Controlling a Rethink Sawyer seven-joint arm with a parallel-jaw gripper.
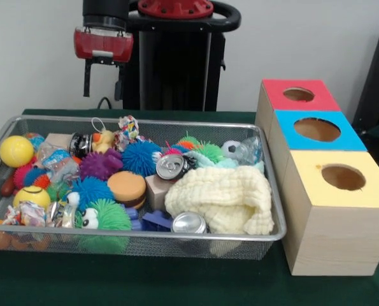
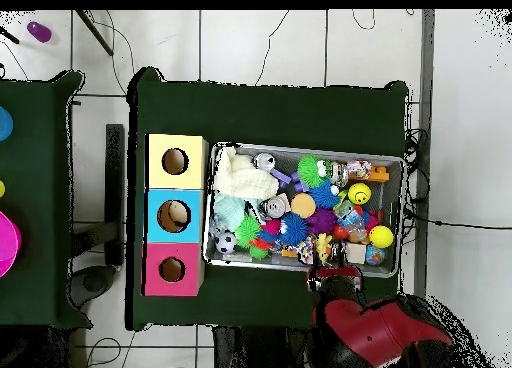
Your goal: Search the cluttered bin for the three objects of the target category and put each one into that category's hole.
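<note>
1. Nearest the camera in the front view, a silver can (image 1: 189, 222) lies against the front wall of the wire-mesh bin (image 1: 144, 240), well below and to the right of the gripper (image 1: 104, 80) as that view shows it.
2. A cream knitted cloth (image 1: 222, 198) sits heaped just behind that can, farther right of the gripper again.
3. A second can (image 1: 171, 167) lies with its pull-tab end up near the bin's middle, below and slightly right of the gripper.
4. A yellow ball (image 1: 16, 151) rests in the bin's corner, down and left of the gripper; a purple spiky ball (image 1: 100, 165) lies almost straight beneath it.
5. The gripper hangs raised above the bin's far edge, touching nothing; two dark fingers (image 1: 87, 78) point down, spread wide apart.
6. The wooden box (image 1: 332, 229) stands well to the right of the gripper, beside the bin, with a red hole (image 1: 298, 94), a blue hole (image 1: 317, 129) and a yellow hole (image 1: 343, 177).
</note>
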